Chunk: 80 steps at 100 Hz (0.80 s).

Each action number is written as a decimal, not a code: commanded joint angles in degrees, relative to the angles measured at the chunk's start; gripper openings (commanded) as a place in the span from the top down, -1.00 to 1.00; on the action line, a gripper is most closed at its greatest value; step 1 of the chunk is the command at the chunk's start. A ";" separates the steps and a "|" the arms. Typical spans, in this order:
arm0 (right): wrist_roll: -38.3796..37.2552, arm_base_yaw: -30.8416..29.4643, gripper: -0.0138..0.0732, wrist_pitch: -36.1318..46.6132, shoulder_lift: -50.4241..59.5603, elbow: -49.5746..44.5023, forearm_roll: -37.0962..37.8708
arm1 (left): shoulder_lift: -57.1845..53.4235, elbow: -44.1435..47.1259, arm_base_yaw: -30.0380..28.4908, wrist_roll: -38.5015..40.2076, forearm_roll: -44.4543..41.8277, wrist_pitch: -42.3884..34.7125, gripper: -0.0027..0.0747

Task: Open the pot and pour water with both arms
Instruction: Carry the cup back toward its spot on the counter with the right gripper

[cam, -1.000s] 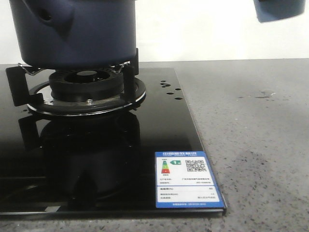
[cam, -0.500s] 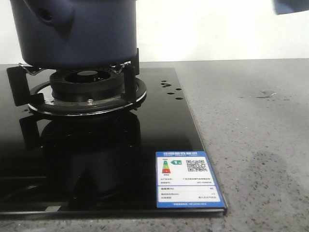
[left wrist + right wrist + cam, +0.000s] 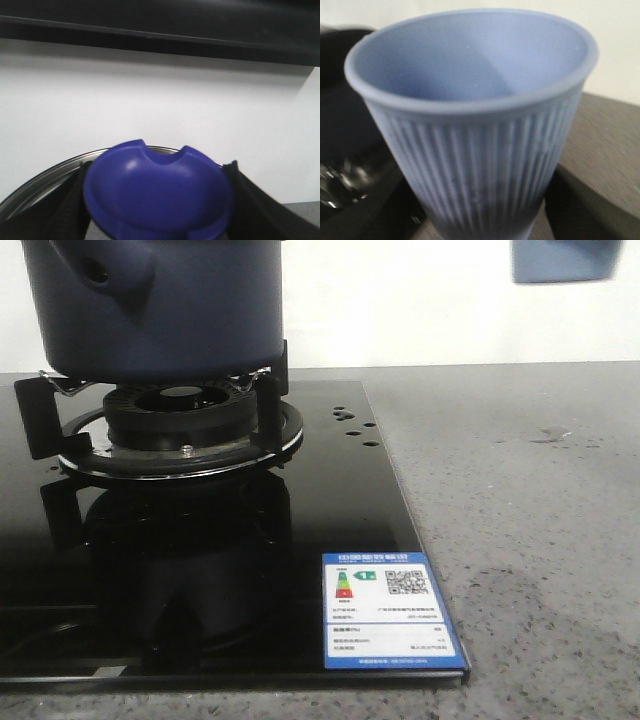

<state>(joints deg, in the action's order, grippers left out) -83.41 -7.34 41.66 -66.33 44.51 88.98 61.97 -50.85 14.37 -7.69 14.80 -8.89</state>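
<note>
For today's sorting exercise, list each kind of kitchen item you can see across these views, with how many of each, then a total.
Pots: 1, the pot on the burner
Lids: 1, the lid with the blue knob, held in the left gripper
Cups: 1, the light blue ribbed cup, held up in the air
Gas burners: 1, the burner
Label stickers: 1, the sticker on the hob
Total: 5

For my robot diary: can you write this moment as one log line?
pot: on burner | left: holding lid knob | right: holding cup aloft
</note>
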 commanded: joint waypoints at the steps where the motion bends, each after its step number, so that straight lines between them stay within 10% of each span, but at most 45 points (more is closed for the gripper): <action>1: 7.52 -1.51 -0.08 5.89 -0.60 2.09 -13.68 | -1.49 -2.34 -0.24 -0.05 -0.34 -5.48 -0.05; 80: 51.28 -8.68 -0.08 6.06 -3.35 -16.91 -35.90 | -1.49 -2.34 -0.24 -0.05 -0.34 -4.03 -0.05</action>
<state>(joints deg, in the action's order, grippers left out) -36.86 -15.73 45.07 -69.75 27.92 59.79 61.97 -50.85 14.37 -7.79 14.80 -7.16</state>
